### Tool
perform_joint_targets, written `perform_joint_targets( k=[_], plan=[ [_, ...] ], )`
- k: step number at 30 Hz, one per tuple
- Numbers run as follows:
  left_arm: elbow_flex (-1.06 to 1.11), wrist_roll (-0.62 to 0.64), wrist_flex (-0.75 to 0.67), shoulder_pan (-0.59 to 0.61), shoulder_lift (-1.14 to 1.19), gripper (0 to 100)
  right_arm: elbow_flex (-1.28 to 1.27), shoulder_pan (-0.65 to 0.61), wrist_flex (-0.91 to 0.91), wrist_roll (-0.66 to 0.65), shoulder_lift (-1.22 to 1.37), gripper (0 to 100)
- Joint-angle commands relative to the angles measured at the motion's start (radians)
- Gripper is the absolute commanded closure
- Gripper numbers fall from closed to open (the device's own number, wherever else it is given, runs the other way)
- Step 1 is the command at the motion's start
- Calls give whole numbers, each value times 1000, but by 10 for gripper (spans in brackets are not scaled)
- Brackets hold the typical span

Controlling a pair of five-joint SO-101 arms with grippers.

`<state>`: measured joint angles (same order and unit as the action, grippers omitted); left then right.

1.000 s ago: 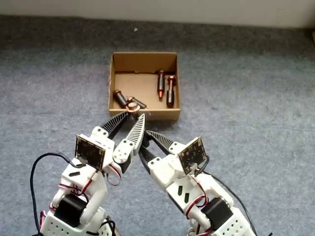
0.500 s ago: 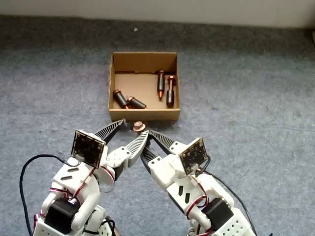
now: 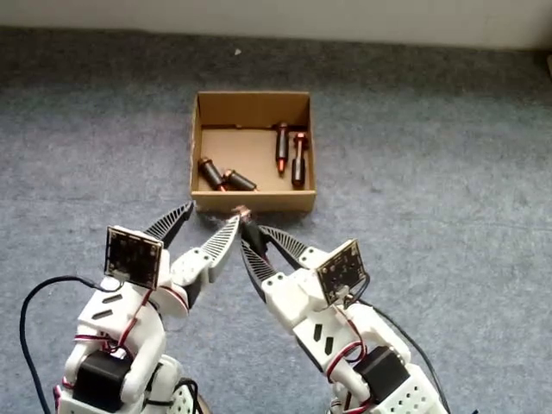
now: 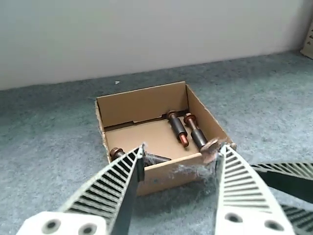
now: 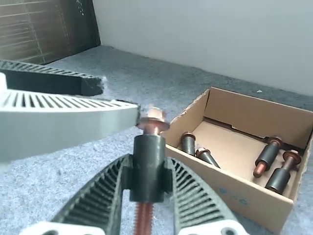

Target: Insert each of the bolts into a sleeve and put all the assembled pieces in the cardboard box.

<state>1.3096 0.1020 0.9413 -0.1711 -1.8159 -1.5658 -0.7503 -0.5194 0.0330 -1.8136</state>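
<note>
Arms: left arm (image 3: 129,319) and right arm (image 3: 336,319) stand side by side at 6 o'clock in the high view, both pointing toward 12.
Right gripper (image 3: 248,228): clenched around a dark sleeve, with one ribbed finger pressed to each side of it.
Sleeve (image 5: 148,164): held upright between the right fingers, just short of the box's near wall.
Bolt (image 5: 152,120): seated in the held sleeve. Its hexagonal head and washer stand above the sleeve's top, and coppery thread shows below the sleeve.
Left gripper (image 3: 212,212): released, its fingers spread wide with nothing between them. It sits at 9 o'clock of the held sleeve, and its pale finger ends just beside the bolt head. Whether the two touch cannot be told.
Cardboard box (image 3: 250,203): at 12 o'clock of both grippers, open-topped and resting on the carpet, its near wall just beyond the fingertips.
Assembled pieces (image 3: 298,168): four lie on the box floor. Two lie side by side along the 3 o'clock wall, lengthwise toward 12. Two more lie slantwise, close together, in the 7 o'clock corner.
Carpet (image 3: 431,216): grey and fuzzy, under the box and the arms.
Wall (image 3: 345,17): a pale strip along the 12 o'clock edge.
</note>
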Motion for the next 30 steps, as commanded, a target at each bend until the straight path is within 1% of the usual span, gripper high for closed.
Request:
perform_joint_targets(
  k=[1, 4, 5, 8, 9, 11, 13, 18, 21, 25, 30],
  plan=[
    [-36, 3, 0, 74, 4, 780, 27, 62, 33, 11, -21, 995],
    [-53, 0, 5, 153, 4, 791, 30, 179, 33, 121, -19, 995],
    [-53, 0, 6, 180, 4, 791, 30, 208, 35, 135, -16, 995],
    [-41, -6, 60, 252, 4, 782, 94, 228, 44, 114, 53, 995],
    [-31, -29, 84, 266, 4, 778, 127, 228, 44, 110, 99, 995],
    [4, -97, 127, 275, 4, 778, 196, 228, 48, 112, 225, 995],
    [58, -138, 144, 280, 4, 779, 286, 228, 87, 112, 380, 995],
    [219, -187, 140, 282, 4, 779, 506, 231, 236, 107, 792, 995],
    [263, -227, 104, 282, 4, 779, 634, 229, 314, 109, 1038, 995],
    [269, -236, 100, 282, 4, 779, 816, 231, 397, 110, 1360, 995],
    [269, -236, 101, 282, 4, 779, 1033, 232, 401, 112, 1701, 995]
  ],
)
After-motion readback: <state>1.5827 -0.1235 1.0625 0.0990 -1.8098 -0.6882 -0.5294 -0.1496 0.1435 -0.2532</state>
